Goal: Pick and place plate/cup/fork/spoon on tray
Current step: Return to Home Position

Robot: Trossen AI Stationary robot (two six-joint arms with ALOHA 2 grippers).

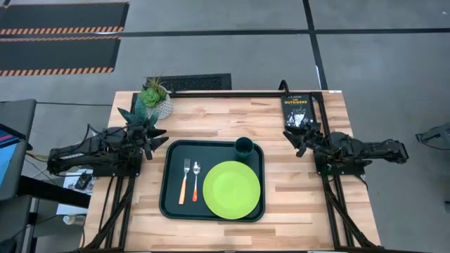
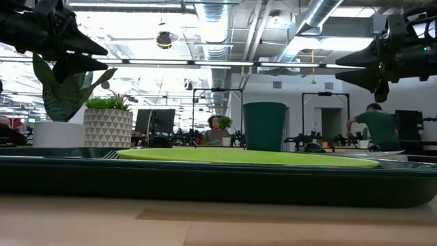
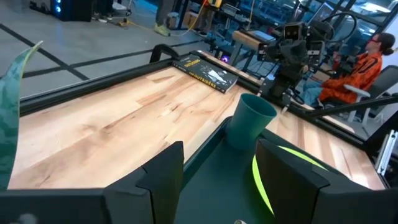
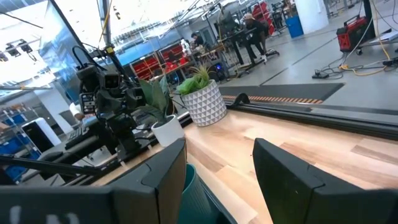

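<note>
Your tray (image 1: 171, 204) sits at the centre of the surface (image 1: 295, 204) in the high view. On it the plate (image 1: 231, 189) lies lower right, the cup (image 1: 244, 147) stands at its upper right corner, and the fork (image 1: 184, 181) and spoon (image 1: 195, 180) lie side by side at left. Your left gripper (image 1: 156, 140) hangs part open just left of the tray; your right gripper (image 1: 298, 141) hangs part open to its right, below the book (image 1: 297, 109).

1 tray (image 1: 169, 204) | 1 plate (image 1: 231, 189) | 1 cup (image 1: 244, 147) | 1 fork (image 1: 184, 181) | 1 spoon (image 1: 196, 180) | 1 book (image 1: 297, 111) | 2 potted plants (image 1: 156, 98)
</note>
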